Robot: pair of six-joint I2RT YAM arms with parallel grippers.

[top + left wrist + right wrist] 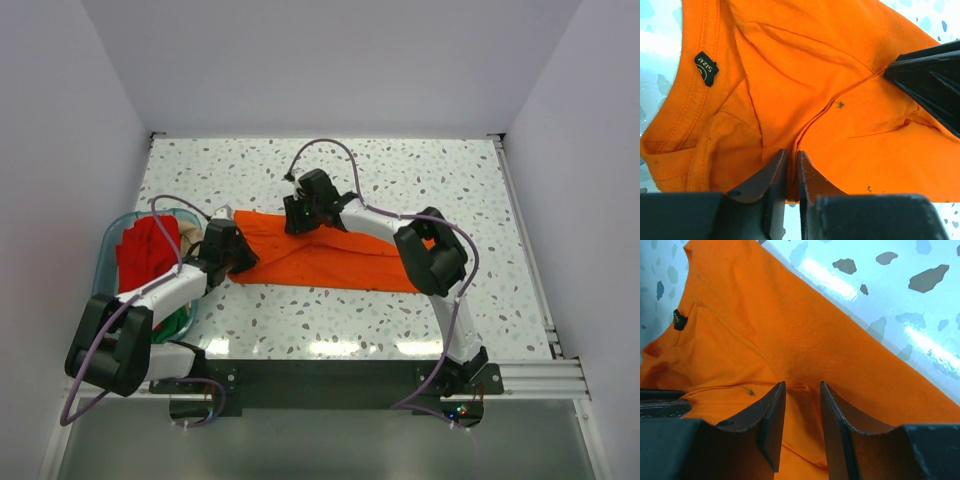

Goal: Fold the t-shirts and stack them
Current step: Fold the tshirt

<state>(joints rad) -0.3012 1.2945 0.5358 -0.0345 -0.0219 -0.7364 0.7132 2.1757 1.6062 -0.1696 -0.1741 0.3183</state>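
**Where the orange t-shirt (320, 262) lies**

Overhead, it spreads across the middle of the surface (420, 180). A tub (105, 240) holding a red t-shirt (148, 250) sits at the left edge. Only the wrist views show the jaws up close. The left claw (791, 155) pinches a fold. The right claw (802, 387) straddles cloth, but I cannot tell whether it grips.

An orange t-shirt (805, 75) fills the view, its collar at the left carrying a black size label (706, 68). The left gripper (791, 156) stands at the bottom edge, jaws nearly together around a raised fold of cloth. The black right gripper (927, 82) rests on the cloth at the right. Speckled worktop (655, 45) shows at the corners.
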